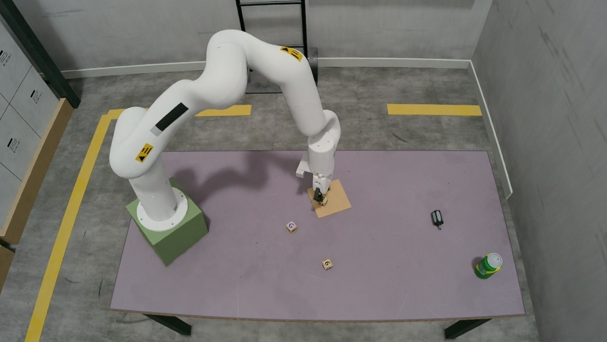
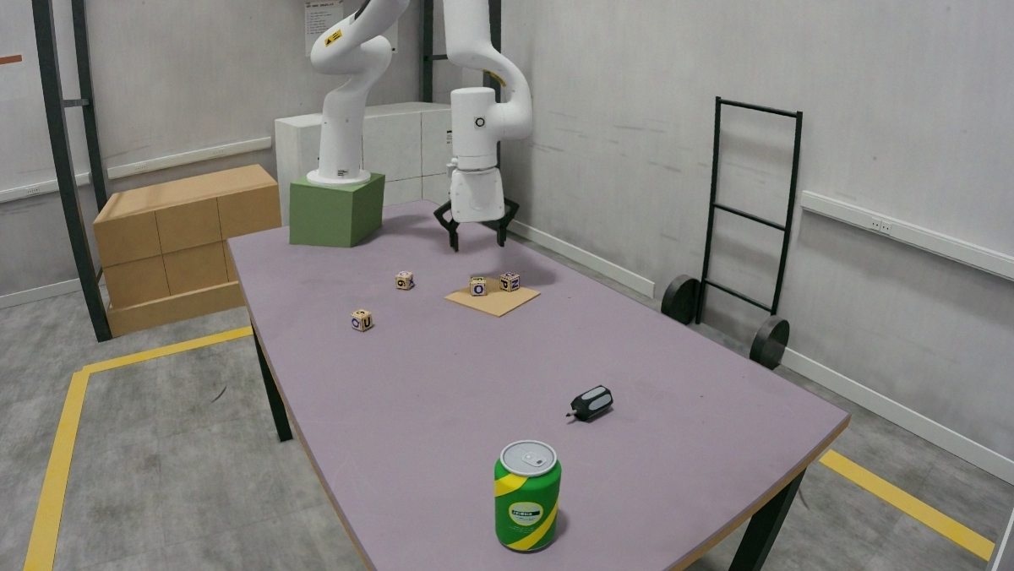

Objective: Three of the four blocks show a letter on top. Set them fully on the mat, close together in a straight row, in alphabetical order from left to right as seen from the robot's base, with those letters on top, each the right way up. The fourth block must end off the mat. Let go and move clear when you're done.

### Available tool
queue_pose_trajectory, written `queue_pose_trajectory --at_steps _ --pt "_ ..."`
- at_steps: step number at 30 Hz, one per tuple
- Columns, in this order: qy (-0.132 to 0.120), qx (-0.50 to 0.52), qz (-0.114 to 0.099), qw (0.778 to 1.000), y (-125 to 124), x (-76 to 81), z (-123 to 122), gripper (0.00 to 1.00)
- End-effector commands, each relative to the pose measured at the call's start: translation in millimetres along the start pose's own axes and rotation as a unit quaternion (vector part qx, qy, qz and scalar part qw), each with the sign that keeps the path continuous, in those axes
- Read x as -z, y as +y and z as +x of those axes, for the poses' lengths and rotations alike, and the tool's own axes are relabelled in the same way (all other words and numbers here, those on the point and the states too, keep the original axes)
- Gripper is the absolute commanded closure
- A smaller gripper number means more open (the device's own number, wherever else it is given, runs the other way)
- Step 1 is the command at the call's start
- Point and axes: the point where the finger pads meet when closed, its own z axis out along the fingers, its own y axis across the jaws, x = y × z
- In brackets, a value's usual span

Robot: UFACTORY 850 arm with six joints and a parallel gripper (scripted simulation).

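A tan mat (image 1: 341, 199) (image 2: 496, 304) lies near the middle of the purple table. Two letter blocks stand on it. The nearer one (image 1: 323, 201) (image 2: 477, 285) peeks out under the gripper in the top view. The far one (image 2: 509, 281) is hidden by the arm in that view. A block with G on top (image 1: 291, 226) (image 2: 404, 280) and a block with 9 on top (image 1: 327, 264) (image 2: 361, 319) sit off the mat on the table. My gripper (image 1: 319, 196) (image 2: 477, 242) is open and empty. It hangs a little above the two blocks on the mat.
A green can (image 1: 488, 265) (image 2: 526, 504) stands near the table's front right corner. A small black object (image 1: 436, 217) (image 2: 591, 402) lies right of the mat. The arm's green pedestal (image 1: 176, 240) (image 2: 335, 209) takes up the table's left end.
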Motion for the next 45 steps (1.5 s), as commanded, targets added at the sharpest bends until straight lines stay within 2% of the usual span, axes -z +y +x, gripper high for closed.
queue_pose_trajectory --at_steps 1,8,9,45 --pt "0.0 -0.044 0.013 0.999 -1.9 0.9 -1.3 0.0" --pt "0.0 -0.058 0.013 0.998 -2.8 0.9 -1.3 0.0" --pt "0.0 -0.058 0.013 0.998 -2.8 0.9 -1.3 0.35" --pt "0.0 -0.058 0.014 0.998 -2.8 -1.4 -1.4 0.35"
